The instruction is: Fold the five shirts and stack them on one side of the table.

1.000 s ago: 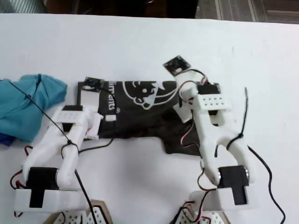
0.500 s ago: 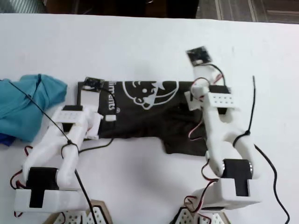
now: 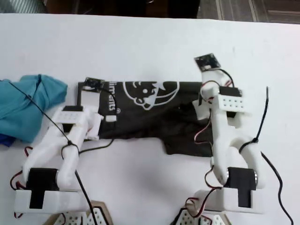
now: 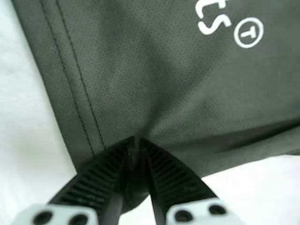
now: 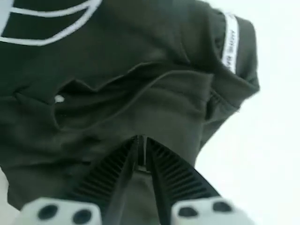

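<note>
A black shirt (image 3: 145,115) with a white print lies spread across the middle of the white table (image 3: 140,42). My left gripper (image 3: 90,102) is at the shirt's left edge. In the left wrist view it (image 4: 136,141) is shut on the stitched hem (image 4: 79,93) near a corner. My right gripper (image 3: 202,97) is over the shirt's right end. The right wrist view shows it (image 5: 140,140) shut and empty over the black shirt (image 5: 117,89), close to the collar with a white label (image 5: 229,42). A teal shirt (image 3: 28,105) lies crumpled at the table's left edge.
A bit of blue cloth (image 3: 4,139) peeks out under the teal shirt. Both arm bases (image 3: 42,187) stand at the near edge, with loose cables (image 3: 267,108) beside the right arm. Bare table lies beyond and to the right of the black shirt.
My right arm has swung to the right with nothing in its gripper, leaving the shirt where it was. The left arm has stayed still.
</note>
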Robot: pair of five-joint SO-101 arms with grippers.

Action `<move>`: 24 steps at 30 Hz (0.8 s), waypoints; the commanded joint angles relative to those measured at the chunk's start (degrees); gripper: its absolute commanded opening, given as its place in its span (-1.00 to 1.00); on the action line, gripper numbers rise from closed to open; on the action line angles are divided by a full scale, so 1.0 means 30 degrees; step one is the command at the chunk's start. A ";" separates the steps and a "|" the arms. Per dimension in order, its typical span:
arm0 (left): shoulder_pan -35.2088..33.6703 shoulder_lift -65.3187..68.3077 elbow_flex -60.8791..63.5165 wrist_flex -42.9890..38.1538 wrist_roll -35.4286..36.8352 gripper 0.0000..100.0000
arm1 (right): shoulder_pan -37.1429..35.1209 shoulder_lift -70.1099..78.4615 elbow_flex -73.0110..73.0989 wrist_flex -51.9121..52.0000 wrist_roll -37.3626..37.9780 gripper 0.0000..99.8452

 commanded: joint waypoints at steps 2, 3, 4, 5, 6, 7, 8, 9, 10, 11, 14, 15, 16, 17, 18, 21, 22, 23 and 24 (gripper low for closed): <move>-0.0352 -0.0205 0.0044 -0.0322 0.0147 -0.95 | -0.0542 0.1304 -0.0117 -0.1011 0.0117 -0.96; -0.0352 -0.0205 0.0044 -0.0322 0.0147 -0.95 | -0.0542 0.1832 -0.0117 -0.1275 0.0117 -0.96; -0.0352 -0.0205 0.0044 -0.0322 0.0147 -0.95 | -0.0484 0.2330 -0.0117 -0.1480 0.0117 -0.96; -0.0352 -0.0205 0.0044 -0.0322 0.0147 -0.95 | -0.0454 0.2769 -0.0117 -0.1685 0.0117 -0.96; -0.0352 -0.0205 0.0044 -0.0322 0.0147 -0.95 | -0.0454 0.3121 -0.0117 -0.1919 0.0117 -0.96; -0.0352 -0.0205 0.0044 -0.0322 0.0147 -0.95 | -0.0484 0.3385 -0.0117 -0.2154 0.0117 -0.96; -0.0352 -0.0205 0.0044 -0.0322 0.0147 -0.95 | -0.0542 0.3619 -0.0117 -0.2447 0.0117 -0.96; -0.0352 -0.0205 0.0044 -0.0322 0.0147 -0.95 | -0.0571 0.3795 -0.0205 -0.2740 0.0117 -0.96; -0.0352 -0.0205 0.0044 -0.0322 0.0147 -0.95 | -0.0601 0.4000 -0.0410 -0.2916 0.0117 -0.96; -0.0352 -0.0205 0.0044 -0.0322 0.0147 -0.95 | -0.0601 0.4117 -0.0703 -0.3062 0.0117 -0.96; -0.0352 -0.0205 0.0044 -0.0322 0.0147 -0.95 | -0.0601 0.4293 -0.1788 -0.3033 0.0117 -0.96; -0.0352 -0.0205 0.0044 -0.0322 0.0147 -0.95 | -0.0630 0.4381 -0.2110 -0.3004 0.0117 -0.96; -0.0352 -0.0205 0.0044 -0.0322 0.0147 -0.95 | -0.0747 0.4469 -0.2403 -0.3004 0.0088 -0.96; -0.0352 -0.0205 0.0044 -0.0322 0.0147 -0.95 | -0.0894 0.4586 -0.2637 -0.3004 0.0088 -0.96; -0.0352 -0.0205 0.0044 -0.0322 0.0147 -0.95 | -0.1040 0.4762 -0.2842 -0.3004 0.0088 -0.96; -0.0352 -0.0205 0.0044 -0.0322 0.0147 -0.95 | -0.1919 0.5407 -0.3370 -0.3004 0.0088 -0.96; -0.0352 -0.0205 0.0044 -0.0322 0.0147 -0.95 | -0.2242 0.5670 -0.3516 -0.3004 0.0088 -0.96; -0.0352 -0.0205 0.0044 -0.0322 0.0147 -0.95 | -0.2623 0.5875 -0.3692 -0.3004 0.0088 -0.96; -0.0352 -0.0205 0.0044 -0.0322 0.0147 -0.95 | -0.2945 0.6081 -0.3927 -0.3004 0.0088 -0.96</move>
